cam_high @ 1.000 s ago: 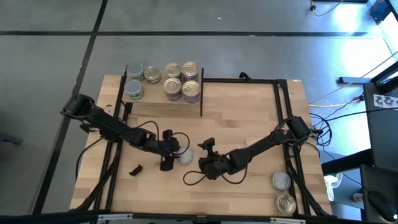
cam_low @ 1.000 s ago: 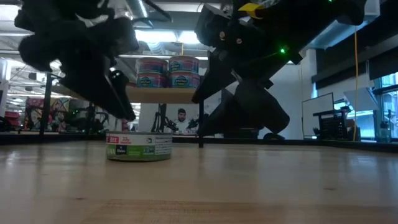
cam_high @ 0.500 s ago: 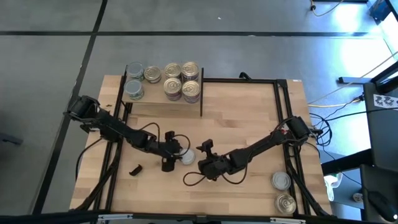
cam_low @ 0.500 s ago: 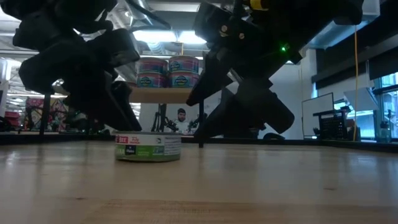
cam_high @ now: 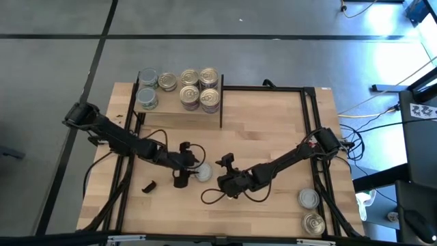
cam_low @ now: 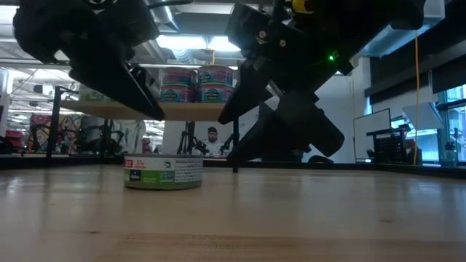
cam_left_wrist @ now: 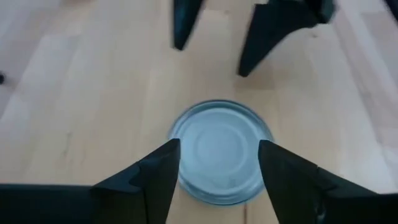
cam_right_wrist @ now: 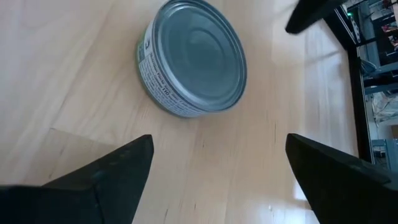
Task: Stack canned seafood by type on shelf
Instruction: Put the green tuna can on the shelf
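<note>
While both arms reach toward mid-counter, the left hand (cam_high: 186,169) hovers over a silver-top tin (cam_high: 203,172), fingers (cam_left_wrist: 155,177) spread partway w/ the tin lying between them; from the low view the fingers sit above the tin, no contact seen, so nothing gripped. That tin (cam_low: 163,172) stands flat on the counter (cam_high: 273,130), green-white label round its side, plain grey lid up. Right hand (cam_high: 227,164) is just at 3 o'clock of the tin, spread wide, holding nothing; its wrist view shows the tin (cam_right_wrist: 191,59) ahead of its fingers (cam_right_wrist: 106,180), apart from them.

Shelf (cam_high: 179,116) sits at the counter's 11 o'clock corner. On it: silver-top tins (cam_high: 147,87) at its 9 o'clock end, one gold-top tin (cam_high: 167,82) beside them, then stacked gold-top tins (cam_high: 199,89) at the 3 o'clock end. Two more tins (cam_high: 311,210) rest at the counter's 5 o'clock corner, well apart from both hands. Small black piece (cam_high: 147,186) lies at 7 o'clock of the left hand. Person visible in the room beyond, low view.
</note>
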You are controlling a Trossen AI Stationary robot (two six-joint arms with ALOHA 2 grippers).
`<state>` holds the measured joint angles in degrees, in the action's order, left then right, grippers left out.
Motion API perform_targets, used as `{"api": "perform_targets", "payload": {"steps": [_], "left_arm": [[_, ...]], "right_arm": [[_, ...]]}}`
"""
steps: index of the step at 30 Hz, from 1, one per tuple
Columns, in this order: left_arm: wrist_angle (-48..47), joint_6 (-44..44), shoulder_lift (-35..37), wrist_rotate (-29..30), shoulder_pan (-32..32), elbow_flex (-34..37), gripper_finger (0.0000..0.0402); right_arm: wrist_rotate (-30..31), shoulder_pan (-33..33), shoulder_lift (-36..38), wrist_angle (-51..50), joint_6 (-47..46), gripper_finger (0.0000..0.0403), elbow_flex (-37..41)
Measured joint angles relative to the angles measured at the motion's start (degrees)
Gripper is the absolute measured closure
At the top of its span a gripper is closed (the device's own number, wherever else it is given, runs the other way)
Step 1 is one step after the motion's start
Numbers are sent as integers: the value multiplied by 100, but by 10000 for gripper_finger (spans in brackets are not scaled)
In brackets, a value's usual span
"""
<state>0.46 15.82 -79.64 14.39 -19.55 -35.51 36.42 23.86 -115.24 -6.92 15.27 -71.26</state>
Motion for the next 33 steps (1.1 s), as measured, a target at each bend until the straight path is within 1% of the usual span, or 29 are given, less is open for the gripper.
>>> {"api": "perform_targets", "payload": {"steps": [3,8,11,14,18,24,29,31,33], "left_arm": [[99,-43,-79,-77,-84,0,215],[624,-37,-414,-87,-129,198,304],[488,-30,-536,-81,-103,238,348],[507,-164,-609,-18,-103,238,377],[566,-303,-797,28,-27,233,397],[724,-289,-925,92,2,223,400],[804,-361,-928,79,0,251,399],[1121,-372,-928,65,0,407,400],[1700,-375,-927,57,0,692,400]], "right_arm": [[-6,-27,0,-2,0,36,0],[-124,-72,0,-2,-26,36,0],[-225,-74,0,-1,-31,36,0],[-432,-74,-2,32,-24,36,-2],[-786,-74,-2,150,-7,36,-7],[-804,-74,-2,174,-4,36,-7],[-907,-74,-42,429,-2,36,-7],[-907,-72,-44,449,0,36,-7],[-905,-74,-86,544,0,36,-9]]}}
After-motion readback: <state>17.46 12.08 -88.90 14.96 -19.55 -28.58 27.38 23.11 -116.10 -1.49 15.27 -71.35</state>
